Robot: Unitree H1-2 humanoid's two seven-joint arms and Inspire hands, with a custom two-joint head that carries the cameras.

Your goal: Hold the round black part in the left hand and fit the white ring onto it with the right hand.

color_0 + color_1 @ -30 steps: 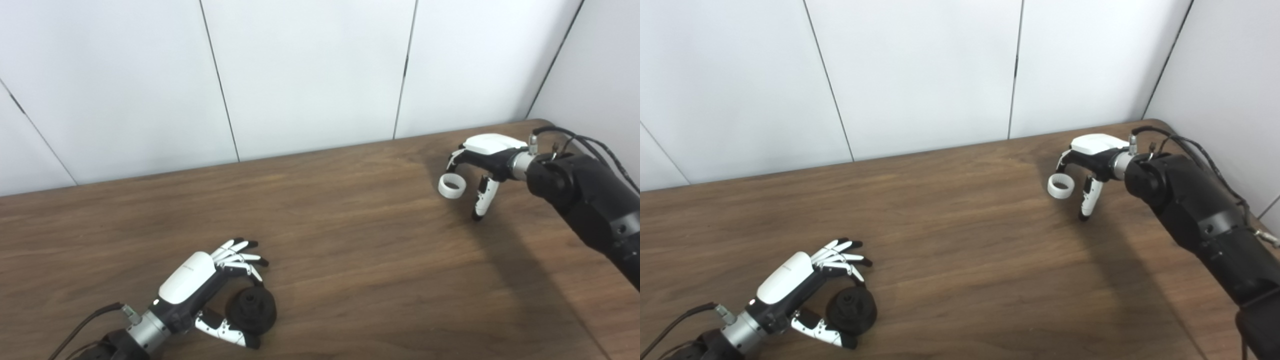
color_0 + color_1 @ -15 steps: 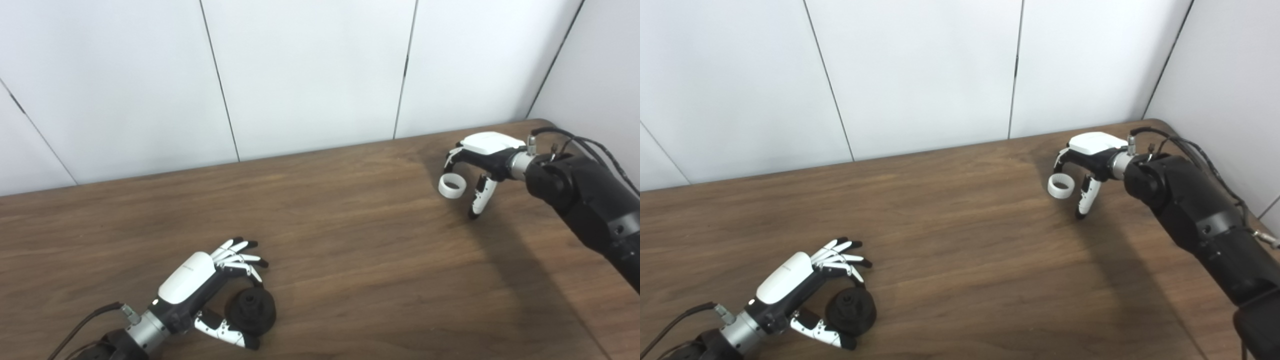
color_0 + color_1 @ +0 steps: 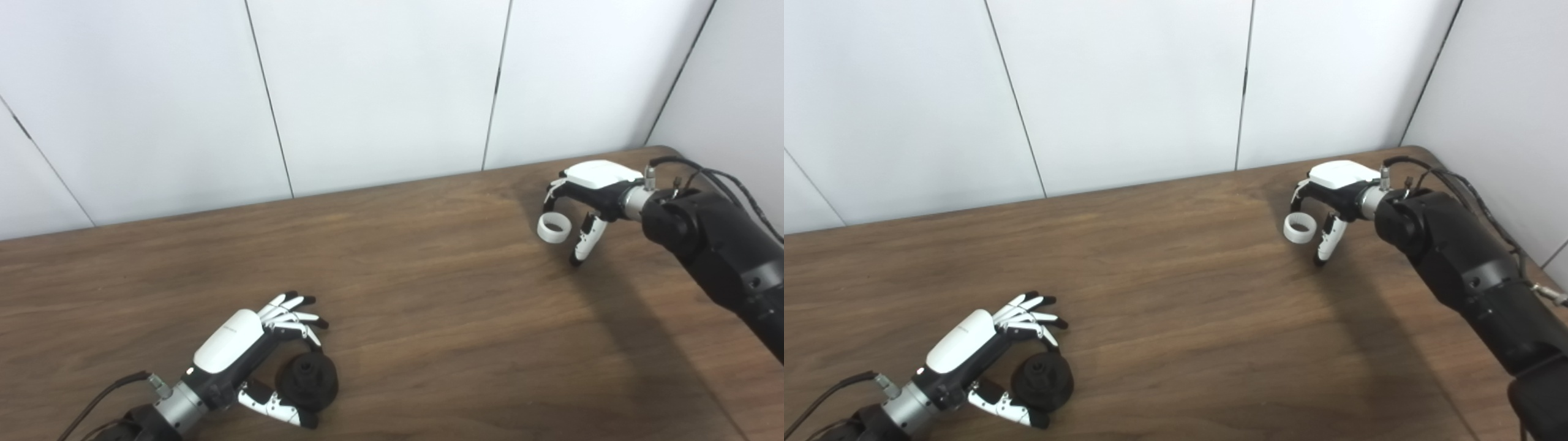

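Little has changed in the last second: your right hand [image 3: 582,202] has drifted a touch up and toward the far wall, while the left side has stayed put.

Starting at the left, your left hand [image 3: 245,349] rests low on the surface [image 3: 429,318] near the front edge, fingers [image 3: 288,309] spread above and thumb below the round black part [image 3: 308,381]. It grips the part between thumb and forefinger; the hand reads as closed on it, and the part looks to be sitting on the surface, flat, hub facing up. It is a squat, dark disc with a raised boss in the middle.

Far to the right, near the back corner, your right hand hovers over the white ring [image 3: 554,227]. The ring lies at the fingertips; whether they pinch it or merely hang over it, you cannot tell from here. It is a short, plain white band, opening upward.

The two parts are well apart, the ring up and to the right of the black part.
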